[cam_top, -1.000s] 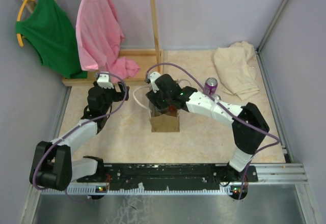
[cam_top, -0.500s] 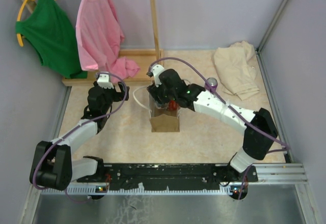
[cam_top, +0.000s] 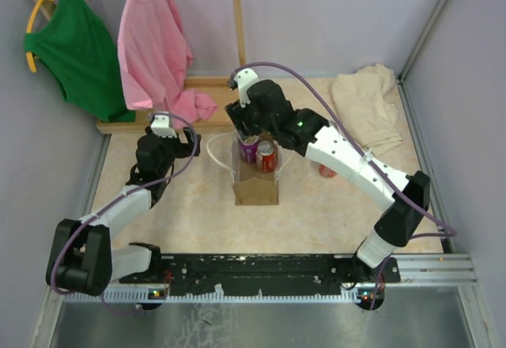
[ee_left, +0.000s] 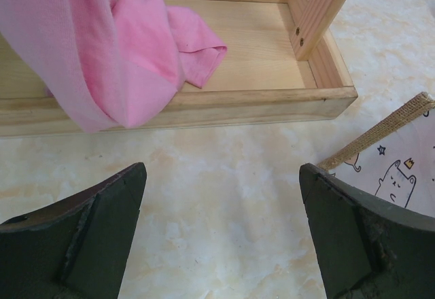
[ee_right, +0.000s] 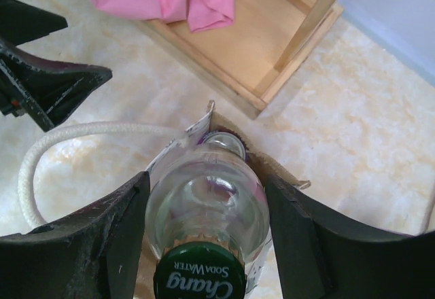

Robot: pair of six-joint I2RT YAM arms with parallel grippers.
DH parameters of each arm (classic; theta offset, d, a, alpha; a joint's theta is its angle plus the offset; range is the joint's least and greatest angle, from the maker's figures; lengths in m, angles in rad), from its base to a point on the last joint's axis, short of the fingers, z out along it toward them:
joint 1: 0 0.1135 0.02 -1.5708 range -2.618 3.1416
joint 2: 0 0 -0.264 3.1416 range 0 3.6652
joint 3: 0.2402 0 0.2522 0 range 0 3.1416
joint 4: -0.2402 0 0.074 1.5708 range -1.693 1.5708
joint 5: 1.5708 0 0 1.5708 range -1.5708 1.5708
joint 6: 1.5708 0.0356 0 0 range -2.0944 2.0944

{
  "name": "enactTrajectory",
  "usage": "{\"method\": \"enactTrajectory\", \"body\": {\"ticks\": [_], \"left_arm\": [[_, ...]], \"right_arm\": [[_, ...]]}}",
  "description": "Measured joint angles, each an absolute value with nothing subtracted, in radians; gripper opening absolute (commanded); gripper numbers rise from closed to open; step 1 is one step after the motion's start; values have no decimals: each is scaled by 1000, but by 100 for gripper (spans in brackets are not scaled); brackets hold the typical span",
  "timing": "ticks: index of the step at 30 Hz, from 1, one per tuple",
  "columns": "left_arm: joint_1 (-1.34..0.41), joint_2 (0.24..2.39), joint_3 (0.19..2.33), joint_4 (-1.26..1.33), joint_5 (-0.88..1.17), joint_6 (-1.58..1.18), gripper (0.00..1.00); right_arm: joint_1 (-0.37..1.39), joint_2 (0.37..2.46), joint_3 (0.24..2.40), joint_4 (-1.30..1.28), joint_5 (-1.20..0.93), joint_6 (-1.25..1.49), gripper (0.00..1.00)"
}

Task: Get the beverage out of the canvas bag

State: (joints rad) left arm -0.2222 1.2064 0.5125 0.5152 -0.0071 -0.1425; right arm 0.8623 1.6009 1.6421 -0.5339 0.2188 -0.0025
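The right gripper [ee_right: 206, 191] is clamping a glass bottle [ee_right: 206, 210] at the mouth of the bag [cam_top: 255, 192]; the left gripper [ee_left: 222, 177] is hanging, fingers apart, near the wooden tray [ee_left: 262, 102].

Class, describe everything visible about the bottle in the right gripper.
The bottle is clear glass with a green crown cap printed Chang Soda Water. It is clamped by its sides between the fingers of the right gripper, cap toward the wrist, above the open canvas bag. Whether its base is clear of the bag is hidden.

Bright even light, faint soft shadows (all views sharp)
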Motion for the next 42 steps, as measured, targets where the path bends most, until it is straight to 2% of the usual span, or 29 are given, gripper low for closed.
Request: {"method": "enactTrajectory", "body": {"ticks": [9,17,32,42], "left_arm": [[-223,1206,513,515,-7,-142,100],[-223,1206,513,516,-2,-146,100],[-224,1206,513,516,9,-150,100],[-229,1211,513,516,16,-154,100]], "right_arm": [[862,1604,1657,-539,337,-59,0],[842,1597,1654,-418,454,-121,0],[563,1573,1597,-334,455,-34,0],[501,1575,1440,-369,348,65,0]]}}
